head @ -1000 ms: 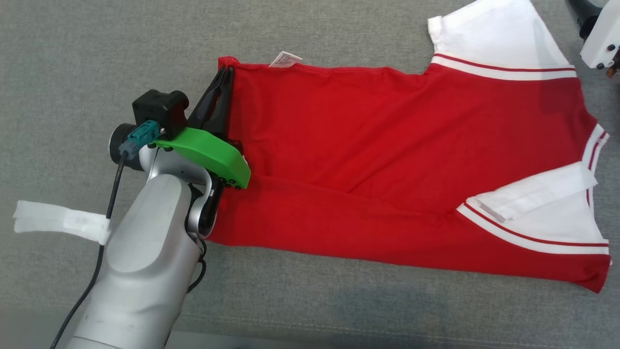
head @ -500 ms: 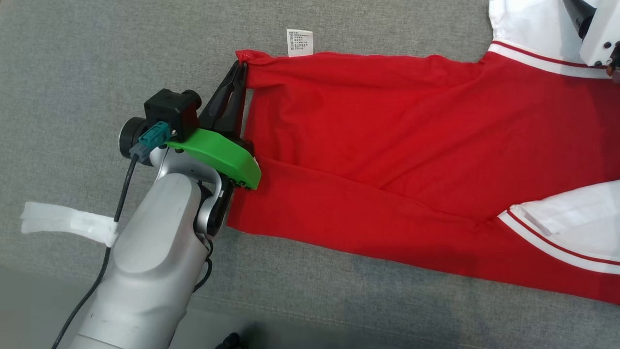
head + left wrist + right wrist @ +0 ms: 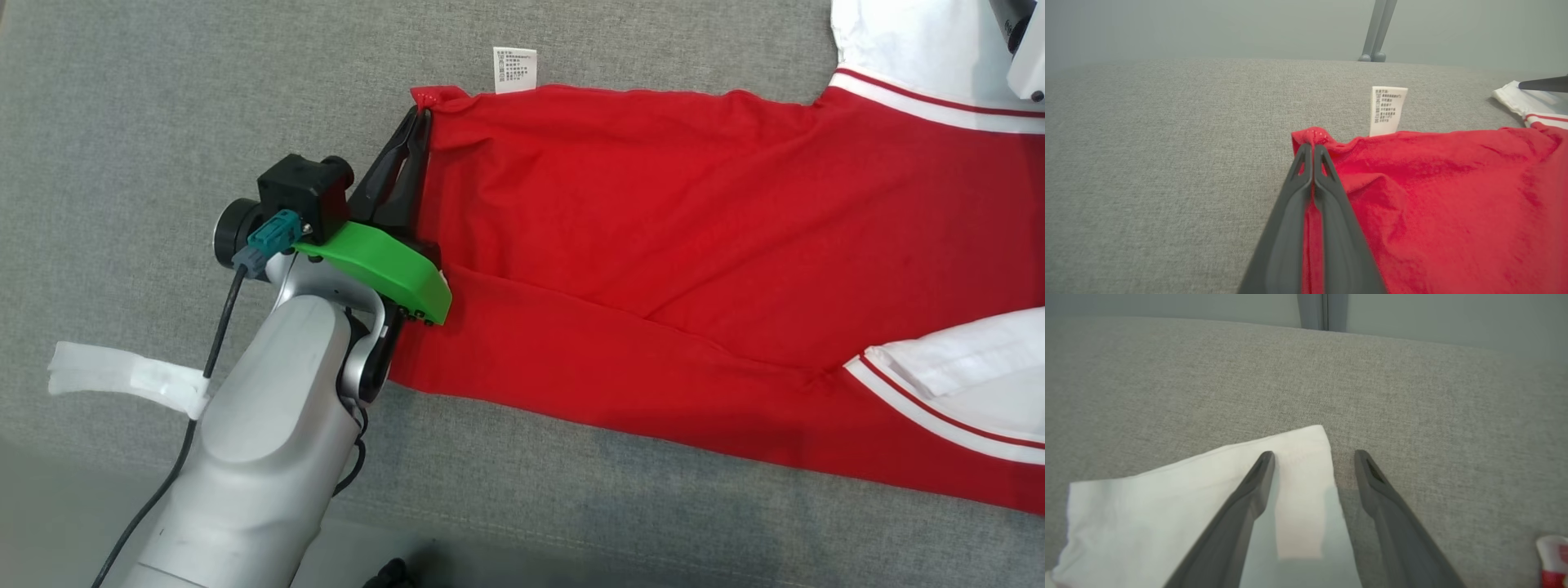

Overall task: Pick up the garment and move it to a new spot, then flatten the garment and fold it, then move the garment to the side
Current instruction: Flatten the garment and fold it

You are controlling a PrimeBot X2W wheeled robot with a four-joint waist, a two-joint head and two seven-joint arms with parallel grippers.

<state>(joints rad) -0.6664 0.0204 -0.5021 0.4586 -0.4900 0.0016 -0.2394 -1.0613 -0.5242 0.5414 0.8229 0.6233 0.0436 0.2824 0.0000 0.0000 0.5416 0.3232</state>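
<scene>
Grey woven cloth covers the tabletop [image 3: 163, 98], stretching away on every side of the left claw [image 3: 419, 118]. The light is even, with only soft shadows. Well behind that claw and off to its left, a white strip of tape [image 3: 114, 377] is stuck to the arm's cable. Far ahead of the left claw stands a plain pale wall [image 3: 1208, 28], with two slim grey posts [image 3: 1378, 30] side by side. Beyond the right claw [image 3: 1314, 455] there's one grey upright [image 3: 1312, 310].

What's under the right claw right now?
The white shirt sleeve lies under the right claw, its edge between the open fingers, on the grey padded surface. The fingers cover part of it; touching or hovering, I cannot tell.
</scene>
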